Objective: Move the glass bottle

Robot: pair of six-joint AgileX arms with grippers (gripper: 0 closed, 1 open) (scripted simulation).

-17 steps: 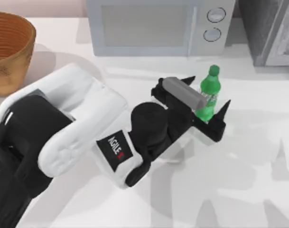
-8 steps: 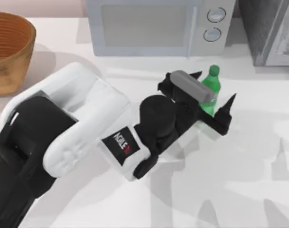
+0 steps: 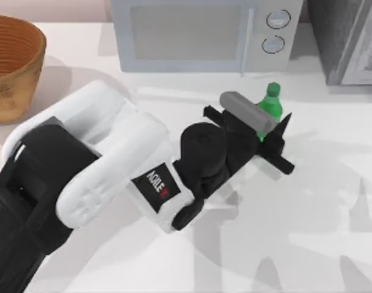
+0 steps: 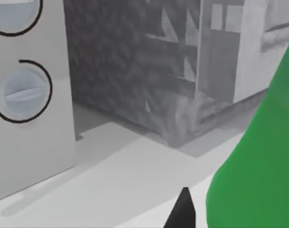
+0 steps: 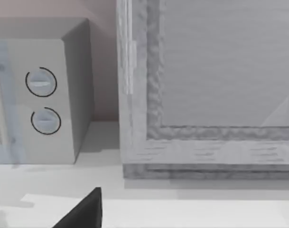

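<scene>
Top view: my left claw point(image 3: 272, 135) straddles glass bottle point(image 3: 270, 107), fingers closed in, clamping it. Bottle upright on desk point(image 3: 332, 201), just in front of microwave point(image 3: 201, 33). Risk: off-centre grip could tip bottle toward microwave. Right arm idle.
</scene>
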